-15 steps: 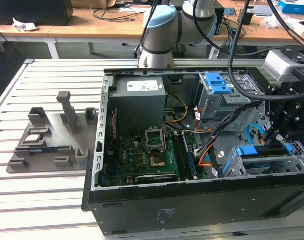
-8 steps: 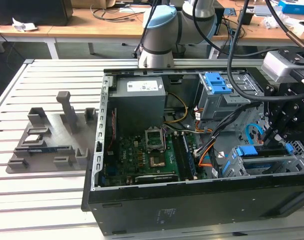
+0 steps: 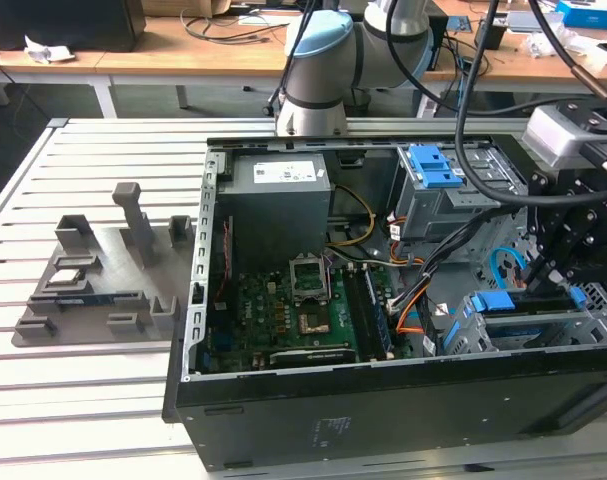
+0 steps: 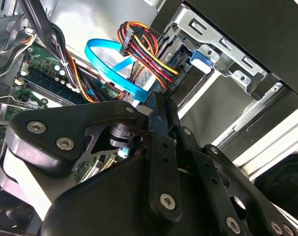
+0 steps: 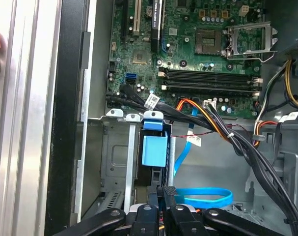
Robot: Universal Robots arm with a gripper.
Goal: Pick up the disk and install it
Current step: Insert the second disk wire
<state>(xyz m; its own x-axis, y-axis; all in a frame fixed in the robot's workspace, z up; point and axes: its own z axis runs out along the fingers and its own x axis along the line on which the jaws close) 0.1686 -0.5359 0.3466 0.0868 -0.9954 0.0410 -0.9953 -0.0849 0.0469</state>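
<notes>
The disk (image 3: 528,303) stands on edge in the grey metal drive bay (image 3: 583,325) at the front corner of the open computer case, on the exterior view's right. Blue plastic rails show at both its ends. In the first wrist view the disk (image 5: 149,174) is a dark slab with a blue rail end, sunk between the bay walls (image 5: 117,157). My gripper (image 3: 549,285) hangs right over it, its black fingers drawn together at the disk's upper edge in both wrist views (image 5: 168,189) (image 4: 157,101). Whether the tips touch the disk I cannot tell.
A grey power supply box (image 3: 280,205) and a second bay with a blue latch (image 3: 433,165) sit at the case's back. The green motherboard (image 3: 283,310) covers part of the floor. Blue and coloured cables (image 4: 109,64) run close beside the bay. A grey fixture (image 3: 103,280) lies on the table.
</notes>
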